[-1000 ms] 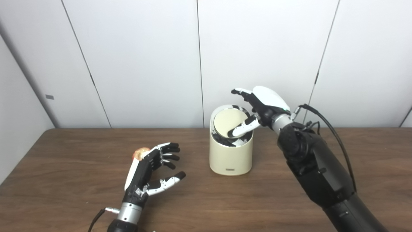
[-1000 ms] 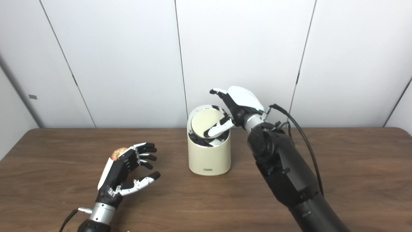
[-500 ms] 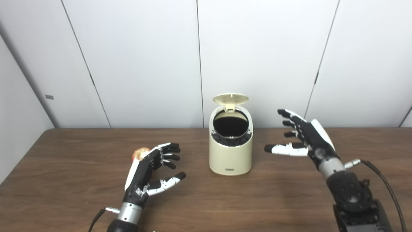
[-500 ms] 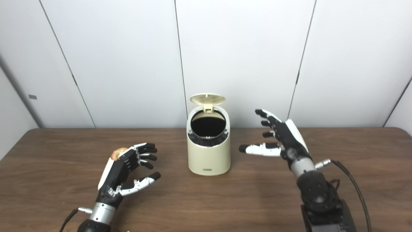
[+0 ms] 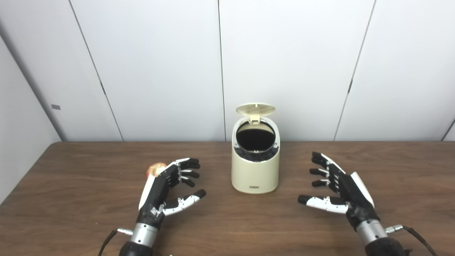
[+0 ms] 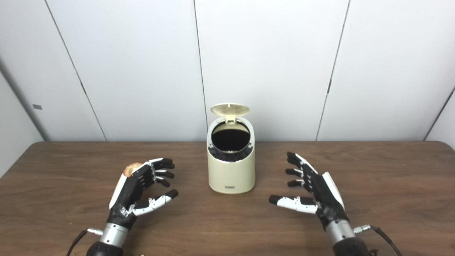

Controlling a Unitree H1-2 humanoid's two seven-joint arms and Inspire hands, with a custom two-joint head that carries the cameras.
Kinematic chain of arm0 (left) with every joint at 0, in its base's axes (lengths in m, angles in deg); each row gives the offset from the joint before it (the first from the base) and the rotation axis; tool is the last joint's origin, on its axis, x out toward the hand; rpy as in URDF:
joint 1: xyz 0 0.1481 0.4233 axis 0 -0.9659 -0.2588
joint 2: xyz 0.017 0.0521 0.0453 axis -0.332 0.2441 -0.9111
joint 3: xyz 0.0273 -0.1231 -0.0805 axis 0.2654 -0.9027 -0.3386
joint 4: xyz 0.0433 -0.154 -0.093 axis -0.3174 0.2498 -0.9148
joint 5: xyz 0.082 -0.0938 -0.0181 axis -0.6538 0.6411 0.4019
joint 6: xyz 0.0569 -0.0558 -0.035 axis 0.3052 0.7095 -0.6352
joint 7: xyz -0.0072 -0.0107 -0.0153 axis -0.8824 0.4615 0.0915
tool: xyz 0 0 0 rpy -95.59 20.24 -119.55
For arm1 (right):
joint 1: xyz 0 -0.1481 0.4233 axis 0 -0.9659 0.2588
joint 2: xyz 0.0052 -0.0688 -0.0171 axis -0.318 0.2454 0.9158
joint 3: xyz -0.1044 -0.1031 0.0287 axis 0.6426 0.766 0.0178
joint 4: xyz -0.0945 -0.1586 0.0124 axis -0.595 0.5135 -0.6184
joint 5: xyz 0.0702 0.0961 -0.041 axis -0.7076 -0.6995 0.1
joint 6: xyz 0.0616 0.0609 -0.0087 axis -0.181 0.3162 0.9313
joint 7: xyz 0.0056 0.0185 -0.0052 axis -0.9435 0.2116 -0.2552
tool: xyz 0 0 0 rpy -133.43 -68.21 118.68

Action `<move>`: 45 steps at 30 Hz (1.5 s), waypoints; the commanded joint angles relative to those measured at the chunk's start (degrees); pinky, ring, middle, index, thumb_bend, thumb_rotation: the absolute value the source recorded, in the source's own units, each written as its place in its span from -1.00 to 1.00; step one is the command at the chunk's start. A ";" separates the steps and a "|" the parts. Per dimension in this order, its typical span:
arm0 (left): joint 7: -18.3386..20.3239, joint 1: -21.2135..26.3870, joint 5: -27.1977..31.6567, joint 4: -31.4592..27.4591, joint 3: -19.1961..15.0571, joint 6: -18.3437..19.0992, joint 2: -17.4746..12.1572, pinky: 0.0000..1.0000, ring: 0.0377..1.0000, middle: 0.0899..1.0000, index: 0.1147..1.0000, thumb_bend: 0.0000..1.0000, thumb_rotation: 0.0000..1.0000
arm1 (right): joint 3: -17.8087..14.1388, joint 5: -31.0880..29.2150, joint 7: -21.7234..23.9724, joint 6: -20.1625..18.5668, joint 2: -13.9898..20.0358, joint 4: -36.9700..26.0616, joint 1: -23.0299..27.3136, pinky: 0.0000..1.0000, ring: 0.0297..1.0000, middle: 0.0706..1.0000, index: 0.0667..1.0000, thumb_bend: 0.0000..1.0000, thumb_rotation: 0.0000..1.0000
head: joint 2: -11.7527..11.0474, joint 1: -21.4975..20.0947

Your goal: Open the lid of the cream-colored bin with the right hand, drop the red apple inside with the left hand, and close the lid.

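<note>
- The right hand [image 5: 343, 193] has been drawn back from the bin top and lowered over the desk [image 5: 249, 220], right of the bin; its fingers [image 5: 321, 172] are spread apart and nothing is held.
- The left hand [image 5: 167, 190] is unchanged, its fingers [image 5: 186, 173] apart and empty; the red apple [image 5: 155, 169] is seen just beyond them, on the desk, not yet grasped.
- Farther off, between the two hands, the cream-colored bin [image 5: 255, 174] now stands with its lid [image 5: 255, 108] flipped upright, its dark mouth exposed.
- The opening step is judged done; picking up the apple is next.
</note>
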 commanded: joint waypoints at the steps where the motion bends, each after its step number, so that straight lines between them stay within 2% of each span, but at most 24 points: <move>1: -5.38 -2.55 -4.54 -1.55 2.37 -1.07 0.11 -0.05 0.16 0.31 0.31 0.22 -1.00 | -0.38 -0.61 -1.65 3.01 0.19 -1.76 1.44 0.32 0.60 0.78 0.77 0.66 -0.54 | 0.05 0.03; 4: -12.54 -2.92 -10.69 -5.80 3.13 -1.07 -1.64 -0.11 0.08 0.25 0.24 0.23 -1.00 | -0.63 -0.81 -1.38 3.05 0.87 -1.86 1.23 0.34 0.62 0.80 0.77 0.63 -0.61 | -0.20 2.84; 6: -15.13 -3.58 -16.13 -8.10 1.44 -0.82 -2.25 0.03 0.22 0.31 0.31 0.32 -1.00 | -0.91 -1.23 -0.96 3.74 1.74 -1.28 1.23 0.35 0.65 0.81 0.79 0.58 -0.69 | -0.68 6.64; 7: -16.29 -4.04 -19.33 -9.40 0.32 0.31 -2.62 0.08 0.27 0.34 0.34 0.36 -0.99 | -0.99 -1.41 -0.77 3.74 2.09 -1.31 1.23 0.35 0.66 0.81 0.80 0.57 -0.72 | -0.68 6.64; 8: -17.28 -4.43 -21.99 -10.52 -0.69 1.95 -2.88 0.18 0.38 0.41 0.42 0.46 -0.92 | -1.10 -1.74 -0.56 3.95 2.48 -1.10 1.30 0.36 0.68 0.82 0.81 0.54 -0.79 | -1.00 8.24; 9: -17.86 -4.73 -23.82 -11.53 -1.59 4.01 -2.94 0.18 0.38 0.41 0.42 0.46 -0.92 | -1.16 -2.10 -0.44 4.30 2.88 -0.72 1.44 0.36 0.68 0.82 0.81 0.54 -0.79 | -1.35 10.03; 13: -19.14 -5.21 -30.96 -13.80 -3.83 12.74 -3.58 0.41 0.64 0.67 0.69 0.60 -0.65 | -0.99 -2.81 -0.30 4.42 3.88 -0.03 1.68 0.36 0.68 0.84 0.82 0.54 -0.81 | -2.01 12.53; 15: -20.00 -5.06 -34.26 -13.99 -3.94 15.94 -4.18 0.49 0.69 0.71 0.72 0.63 -0.60 | -0.82 -2.74 -0.38 3.29 4.03 -0.64 1.58 0.39 0.68 0.84 0.83 0.53 -0.80 | -2.23 13.10; 17: -21.11 -4.76 -35.66 -13.62 -3.91 17.26 -4.68 0.53 0.73 0.73 0.73 0.67 -0.60 | -0.69 -2.68 -0.26 2.23 4.11 -1.33 1.48 0.41 0.70 0.84 0.83 0.54 -0.78 | -2.30 13.22; 20: -23.42 -4.09 -36.03 -12.30 -3.99 16.46 -5.45 0.51 0.74 0.75 0.75 0.70 -0.59 | -0.46 -2.57 0.06 0.72 4.22 -2.49 1.54 0.42 0.70 0.85 0.83 0.54 -0.78 | -2.27 13.27; 23: -25.18 -3.51 -34.70 -11.38 -4.28 15.26 -5.40 0.46 0.68 0.73 0.77 0.72 -0.59 | -0.41 -2.77 0.19 -0.29 4.24 -3.28 1.71 0.43 0.70 0.85 0.82 0.52 -0.85 | -2.25 13.46; 28: -27.60 -2.45 -35.10 -9.75 -4.09 16.13 -5.21 0.51 0.71 0.76 0.77 0.71 -0.60 | -0.40 -2.53 0.00 -0.83 4.26 -3.85 1.92 0.42 0.66 0.83 0.81 0.51 -0.96 | -2.11 13.52; 33: -26.71 -0.67 -35.58 -7.13 -3.07 19.62 -5.74 0.45 0.68 0.75 0.80 0.73 -0.50 | -0.17 -1.53 -0.18 -1.71 4.40 -5.05 1.89 0.40 0.64 0.83 0.80 0.52 -0.93 | -1.89 13.20; 39: -21.61 1.95 -34.63 -4.79 -1.38 26.40 -6.64 0.40 0.70 0.76 0.87 0.78 -0.46 | -0.13 -1.16 -0.17 -2.39 4.65 -6.42 1.39 0.39 0.63 0.82 0.80 0.49 -0.96 | -1.71 12.67; 45: -18.32 4.77 -35.28 -2.11 1.34 31.69 -8.31 0.26 0.61 0.66 0.81 0.84 -0.37 | -0.29 -0.49 -0.45 -2.59 4.64 -7.40 1.00 0.33 0.61 0.81 0.80 0.48 -0.98 | -1.41 12.21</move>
